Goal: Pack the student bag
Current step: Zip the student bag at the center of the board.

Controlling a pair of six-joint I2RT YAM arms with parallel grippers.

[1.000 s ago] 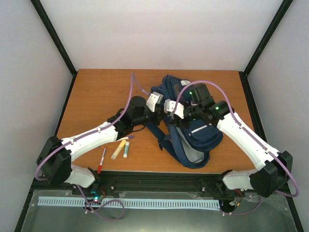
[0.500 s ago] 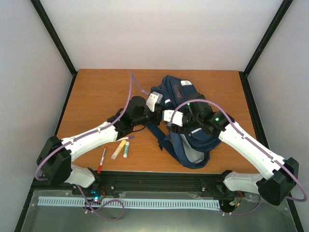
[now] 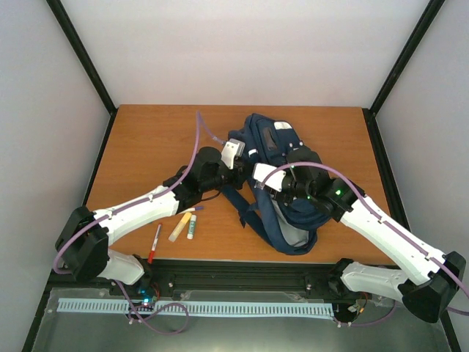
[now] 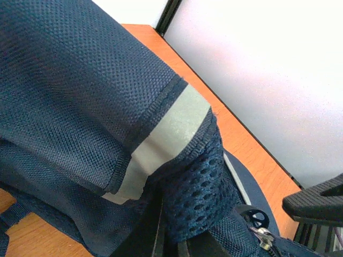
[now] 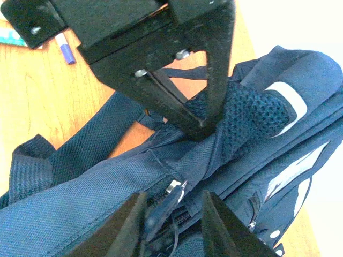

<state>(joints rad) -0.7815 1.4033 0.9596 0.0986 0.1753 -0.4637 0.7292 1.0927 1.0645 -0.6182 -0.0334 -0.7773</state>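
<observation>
Right pincer (image 5: 171, 199) has shifted over student bag (image 3: 282, 191) to bag's zip pull (image 5: 172, 187). Jaws narrowing around pull (grasp unconfirmed). Left pincer (image 5: 201, 127) stays clenched on bag's mesh pocket (image 5: 246, 115). Bag lies on desk (image 3: 146, 139). Unzipping likely next; pens (image 3: 181, 226) wait left of bag.

right arm (image 3: 381, 224): wrist shifted a little over the middle of the student bag (image 3: 297, 224); forearm swung out right of it | right fingers (image 5: 222, 227): slid along its left side toward its near end
</observation>
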